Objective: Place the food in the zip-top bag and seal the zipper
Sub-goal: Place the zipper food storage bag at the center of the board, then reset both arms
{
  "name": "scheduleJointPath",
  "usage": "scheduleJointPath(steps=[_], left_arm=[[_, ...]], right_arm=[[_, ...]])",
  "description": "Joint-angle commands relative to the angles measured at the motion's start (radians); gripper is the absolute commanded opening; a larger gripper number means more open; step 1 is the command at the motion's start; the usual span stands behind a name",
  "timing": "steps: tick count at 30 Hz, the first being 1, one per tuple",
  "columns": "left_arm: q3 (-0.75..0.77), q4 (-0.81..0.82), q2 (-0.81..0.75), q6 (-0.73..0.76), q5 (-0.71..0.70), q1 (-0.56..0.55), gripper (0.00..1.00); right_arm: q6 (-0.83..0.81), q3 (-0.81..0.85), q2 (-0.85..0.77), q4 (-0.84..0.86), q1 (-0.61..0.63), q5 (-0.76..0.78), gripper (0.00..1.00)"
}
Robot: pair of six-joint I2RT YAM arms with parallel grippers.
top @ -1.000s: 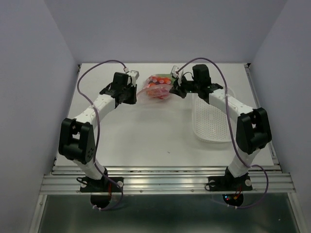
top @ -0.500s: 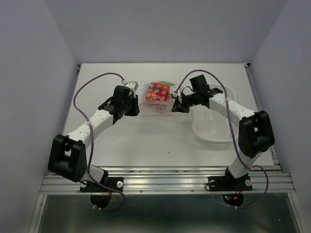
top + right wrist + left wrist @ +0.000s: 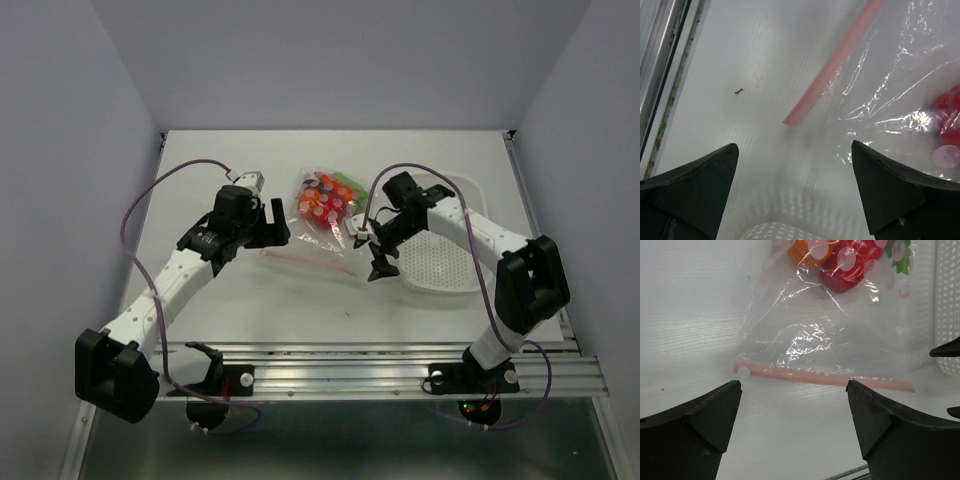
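The zip-top bag [image 3: 318, 225] lies flat on the table with the food [image 3: 325, 197] bunched at its far end: an orange fruit [image 3: 812, 250], a red pepper [image 3: 850, 265] and a green piece [image 3: 901, 251]. The pink zipper [image 3: 825, 377] runs along the near edge, its white slider [image 3: 743, 372] at the left end. My left gripper [image 3: 278, 222] stands open just left of the bag, holding nothing. Open as well, my right gripper [image 3: 372, 256] hovers by the zipper's right end [image 3: 832, 67] and touches nothing.
A white perforated basket [image 3: 440, 255] sits to the right of the bag, close under the right arm; its rim [image 3: 770, 232] shows below the right fingers. The table's metal front rail [image 3: 667, 75] runs on the near side.
Both grippers opened and let go of the bag, which dropped flat onto the table. Both arms drew back toward the near side.
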Motion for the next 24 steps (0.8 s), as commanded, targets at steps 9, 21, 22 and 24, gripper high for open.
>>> scheduleJointPath(steps=[9, 21, 22, 24], left_arm=[[0.009, -0.118, -0.187, -0.203, -0.207, -0.005, 0.99], [0.273, -0.184, -0.048, -0.41, -0.479, 0.034, 0.99], [0.282, -0.189, -0.04, -0.413, -0.486, 0.05, 0.99], [0.295, -0.184, -0.032, -0.415, -0.488, 0.065, 0.99]], right_arm=[[0.239, 0.114, -0.137, 0.126, 0.018, 0.112, 1.0], [1.523, 0.17, -0.178, 0.818, -0.016, 1.224, 1.0], [1.569, 0.146, -0.198, 0.817, -0.016, 1.283, 1.0], [1.623, 0.075, -0.263, 0.82, -0.016, 1.378, 1.0]])
